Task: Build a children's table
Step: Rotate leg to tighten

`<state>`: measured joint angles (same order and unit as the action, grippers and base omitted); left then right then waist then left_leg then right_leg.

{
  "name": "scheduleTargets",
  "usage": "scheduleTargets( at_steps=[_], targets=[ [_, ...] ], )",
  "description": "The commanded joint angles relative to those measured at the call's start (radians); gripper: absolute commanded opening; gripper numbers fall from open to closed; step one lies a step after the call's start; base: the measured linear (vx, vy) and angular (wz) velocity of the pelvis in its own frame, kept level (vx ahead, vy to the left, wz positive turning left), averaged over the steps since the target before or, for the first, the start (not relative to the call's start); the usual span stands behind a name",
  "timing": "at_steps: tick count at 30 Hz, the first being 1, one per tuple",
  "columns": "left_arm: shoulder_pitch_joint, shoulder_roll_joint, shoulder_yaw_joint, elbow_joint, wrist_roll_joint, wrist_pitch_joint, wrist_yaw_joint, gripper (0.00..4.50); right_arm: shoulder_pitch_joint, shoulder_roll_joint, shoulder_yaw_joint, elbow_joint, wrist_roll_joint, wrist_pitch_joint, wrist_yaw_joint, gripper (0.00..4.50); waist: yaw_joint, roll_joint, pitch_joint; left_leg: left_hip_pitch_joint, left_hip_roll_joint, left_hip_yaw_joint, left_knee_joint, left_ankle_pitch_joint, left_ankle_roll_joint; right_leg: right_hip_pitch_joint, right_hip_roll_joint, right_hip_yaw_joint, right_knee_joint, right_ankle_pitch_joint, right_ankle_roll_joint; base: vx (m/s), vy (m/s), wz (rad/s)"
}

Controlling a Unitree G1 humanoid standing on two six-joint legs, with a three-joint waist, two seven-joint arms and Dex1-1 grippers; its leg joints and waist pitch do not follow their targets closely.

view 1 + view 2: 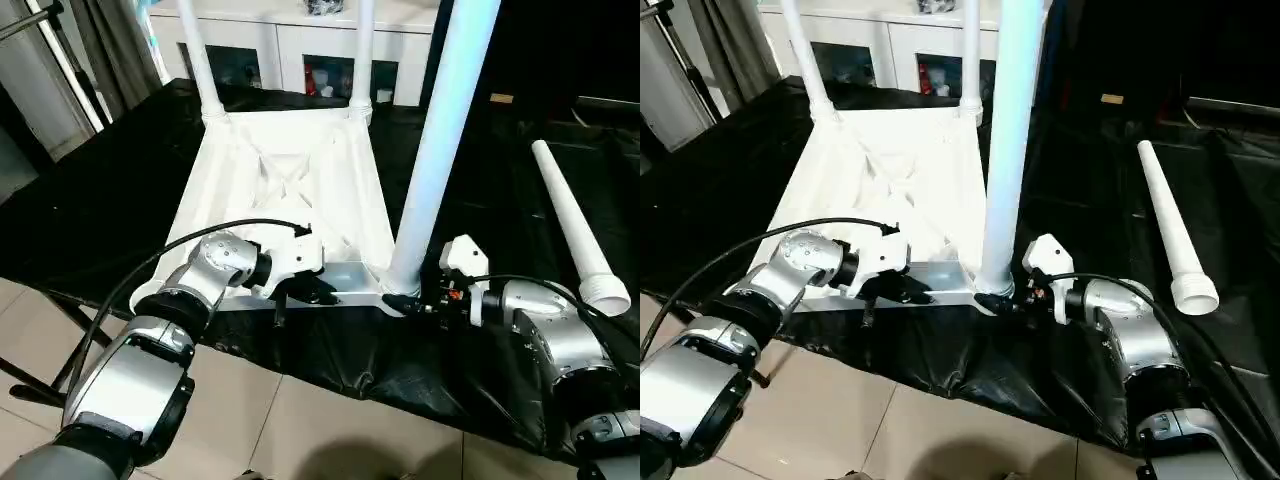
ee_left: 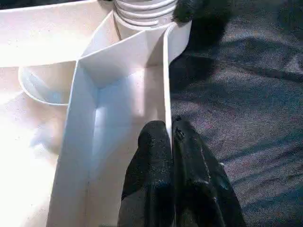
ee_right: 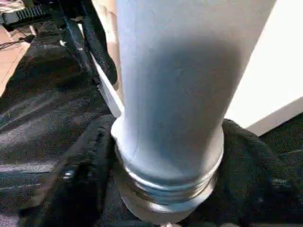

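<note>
Head view: no legible txt on tabletop (image 1: 290, 170), leg (image 1: 440, 150).

upright leg (image 1: 440, 150) blocks near corner, loose leg (image 1: 578, 225) likely clear beside it

One tabletop (image 1: 290, 190) at frame centre, four legs: three upright (image 1: 440, 150) (image 1: 200, 60) (image 1: 362, 50), one lying (image 1: 575, 220) at right; two grippers (image 1: 315, 290) (image 1: 415, 300).

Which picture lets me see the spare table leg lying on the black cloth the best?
The left eye view: the loose leg lies there whole, from thin tip to ribbed wide end, on the black cloth. The right eye view shows it whole too, a little smaller.
</note>
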<state>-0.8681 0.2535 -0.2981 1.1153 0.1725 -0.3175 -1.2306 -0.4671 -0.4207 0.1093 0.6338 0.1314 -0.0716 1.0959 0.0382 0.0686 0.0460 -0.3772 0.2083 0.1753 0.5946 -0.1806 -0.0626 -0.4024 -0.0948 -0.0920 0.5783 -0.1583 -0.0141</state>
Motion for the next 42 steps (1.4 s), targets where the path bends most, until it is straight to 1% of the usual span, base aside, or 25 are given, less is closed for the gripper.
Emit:
scheduleTargets(
  at_steps=[1, 3, 6, 8, 9, 10, 11, 12, 14, 15, 17, 21, 24, 26, 27, 30, 33, 38, 39, 42],
  targets=[
    [-0.019, 0.004, -0.017, 0.007, 0.019, -0.019, -0.014, 0.00, -0.011, 0.004, 0.018, 0.002, -0.005, -0.003, 0.021, 2.91, 0.002, -0.017, -0.076, 0.008, 0.019, 0.003, -0.059, -0.164, 0.137, 0.064, -0.046, 0.035, -0.048, -0.119, -0.279, 0.000, 0.000, 0.00],
    [-0.016, 0.005, -0.015, 0.007, 0.018, -0.020, -0.017, 0.00, -0.009, 0.005, 0.019, -0.005, -0.003, -0.002, 0.024, 2.82, 0.002, -0.018, -0.077, 0.008, 0.019, 0.003, -0.058, -0.158, 0.140, 0.064, -0.046, 0.035, -0.046, -0.108, -0.281, 0.000, 0.000, 0.00],
    [-0.006, 0.003, -0.010, 0.005, 0.014, -0.024, -0.033, 0.00, 0.014, 0.004, 0.031, -0.049, 0.006, 0.011, 0.045, 2.74, 0.004, -0.017, -0.077, 0.009, 0.019, 0.003, -0.058, -0.158, 0.144, 0.064, -0.046, 0.035, -0.047, -0.108, -0.282, 0.000, 0.000, 0.00],
    [-0.005, 0.003, -0.012, 0.006, 0.013, -0.025, -0.038, 0.00, 0.018, 0.004, 0.035, -0.050, -0.003, -0.008, 0.040, 2.73, 0.005, -0.014, -0.077, 0.010, 0.020, 0.002, -0.058, -0.159, 0.143, 0.063, -0.046, 0.035, -0.046, -0.107, -0.283, 0.000, 0.000, 0.00],
    [-0.005, 0.003, -0.013, 0.007, 0.014, -0.027, -0.039, 0.00, 0.016, 0.007, 0.035, -0.044, -0.012, -0.022, 0.025, 3.08, 0.005, -0.013, -0.077, 0.010, 0.020, 0.002, -0.059, -0.162, 0.141, 0.062, -0.045, 0.035, -0.046, -0.108, -0.282, 0.000, 0.000, 0.00],
    [-0.005, 0.004, -0.015, 0.008, 0.015, -0.028, -0.039, 0.00, 0.014, 0.009, 0.034, -0.039, -0.018, -0.032, 0.014, 3.08, 0.004, -0.014, -0.076, 0.010, 0.020, 0.002, -0.059, -0.169, 0.136, 0.062, -0.046, 0.035, -0.048, -0.116, -0.281, 0.000, 0.000, 0.00],
    [-0.005, 0.004, -0.015, 0.008, 0.015, -0.028, -0.039, 0.00, 0.014, 0.009, 0.034, -0.039, -0.018, -0.032, 0.014, 3.29, 0.003, -0.015, -0.076, 0.010, 0.020, 0.002, -0.060, -0.173, 0.132, 0.063, -0.046, 0.035, -0.047, -0.118, -0.281, 0.000, 0.000, 0.00],
    [-0.004, 0.004, -0.015, 0.007, 0.015, -0.029, -0.041, 0.00, 0.010, 0.014, 0.025, -0.036, -0.004, -0.013, 0.016, 3.43, 0.003, -0.015, -0.076, 0.011, 0.020, 0.002, -0.060, -0.175, 0.131, 0.063, -0.045, 0.035, -0.048, -0.121, -0.281, 0.000, 0.000, 0.00],
    [-0.005, 0.003, -0.017, 0.008, 0.014, -0.029, -0.043, 0.00, 0.005, 0.021, 0.014, -0.030, 0.009, 0.005, 0.018, 3.49, 0.003, -0.014, -0.077, 0.009, 0.019, 0.002, -0.059, -0.171, 0.133, 0.064, -0.045, 0.035, -0.047, -0.110, -0.284, 0.000, 0.000, 0.00],
    [-0.006, 0.003, -0.017, 0.008, 0.014, -0.029, -0.043, 0.00, 0.004, 0.021, 0.014, -0.030, 0.007, 0.002, 0.015, 3.57, 0.003, -0.014, -0.077, 0.009, 0.019, 0.002, -0.059, -0.171, 0.133, 0.064, -0.046, 0.035, -0.046, -0.109, -0.284, 0.000, 0.000, 0.00],
    [-0.007, 0.002, -0.019, 0.009, 0.015, -0.031, -0.043, 0.00, 0.001, 0.021, 0.018, -0.023, -0.016, -0.036, -0.011, 3.57, 0.004, -0.012, -0.078, 0.010, 0.020, 0.002, -0.059, -0.161, 0.132, 0.064, -0.045, 0.036, -0.045, -0.092, -0.286, 0.000, 0.000, 0.00],
    [-0.008, 0.002, -0.018, 0.010, 0.016, -0.032, -0.045, 0.00, 0.001, 0.022, 0.022, -0.022, -0.023, -0.048, -0.014, 3.57, 0.006, -0.012, -0.079, 0.010, 0.020, 0.002, -0.058, -0.157, 0.135, 0.065, -0.046, 0.036, -0.042, -0.076, -0.290, 0.000, 0.000, 0.00],
    [-0.008, 0.002, -0.019, 0.010, 0.017, -0.032, -0.048, 0.00, 0.003, 0.020, 0.026, -0.023, -0.022, -0.051, -0.006, 3.57, 0.007, -0.012, -0.079, 0.011, 0.020, 0.002, -0.058, -0.161, 0.137, 0.064, -0.046, 0.036, -0.043, -0.082, -0.290, 0.000, 0.000, 0.00],
    [-0.007, 0.004, -0.019, 0.009, 0.017, -0.033, -0.049, 0.00, 0.002, 0.024, 0.018, -0.023, -0.014, -0.049, -0.008, 3.57, 0.007, -0.014, -0.078, 0.011, 0.020, 0.002, -0.058, -0.166, 0.135, 0.065, -0.046, 0.036, -0.044, -0.090, -0.288, 0.000, 0.000, 0.00],
    [-0.007, 0.004, -0.019, 0.009, 0.017, -0.033, -0.049, 0.00, 0.001, 0.025, 0.016, -0.022, -0.013, -0.051, -0.009, 3.31, 0.007, -0.013, -0.078, 0.011, 0.020, 0.002, -0.059, -0.166, 0.135, 0.065, -0.045, 0.036, -0.044, -0.091, -0.288, 0.000, 0.000, 0.00],
    [-0.006, 0.006, -0.019, 0.009, 0.018, -0.032, -0.050, 0.00, -0.002, 0.028, 0.014, -0.020, -0.011, -0.053, -0.010, 3.18, 0.007, -0.013, -0.079, 0.011, 0.020, 0.002, -0.058, -0.160, 0.137, 0.065, -0.046, 0.036, -0.043, -0.083, -0.289, 0.000, 0.000, 0.00],
    [-0.006, 0.007, -0.018, 0.009, 0.017, -0.031, -0.051, 0.00, -0.002, 0.031, 0.014, -0.020, -0.009, -0.055, -0.008, 2.86, 0.007, -0.013, -0.079, 0.010, 0.020, 0.001, -0.058, -0.154, 0.139, 0.065, -0.045, 0.036, -0.042, -0.078, -0.290, 0.000, 0.000, 0.00],
    [-0.005, 0.009, -0.019, 0.010, 0.019, -0.030, -0.052, 0.00, 0.002, 0.034, 0.015, -0.027, -0.005, -0.055, -0.003, 2.73, 0.007, -0.013, -0.079, 0.010, 0.020, 0.002, -0.057, -0.152, 0.141, 0.065, -0.046, 0.036, -0.041, -0.074, -0.291, 0.000, 0.000, 0.00],
    [-0.004, 0.010, -0.021, 0.010, 0.021, -0.029, -0.052, 0.00, 0.005, 0.036, 0.015, -0.030, -0.005, -0.055, -0.004, 2.72, 0.008, -0.011, -0.080, 0.011, 0.020, 0.001, -0.057, -0.152, 0.141, 0.065, -0.046, 0.036, -0.041, -0.073, -0.291, 0.000, 0.000, 0.00],
    [-0.002, 0.010, -0.021, 0.011, 0.022, -0.026, -0.046, 0.00, 0.011, 0.041, 0.009, -0.037, 0.002, -0.045, -0.013, 2.72, 0.007, -0.012, -0.079, 0.010, 0.019, 0.002, -0.057, -0.155, 0.140, 0.065, -0.045, 0.035, -0.041, -0.075, -0.291, 0.000, 0.000, 0.00]
  ],
)
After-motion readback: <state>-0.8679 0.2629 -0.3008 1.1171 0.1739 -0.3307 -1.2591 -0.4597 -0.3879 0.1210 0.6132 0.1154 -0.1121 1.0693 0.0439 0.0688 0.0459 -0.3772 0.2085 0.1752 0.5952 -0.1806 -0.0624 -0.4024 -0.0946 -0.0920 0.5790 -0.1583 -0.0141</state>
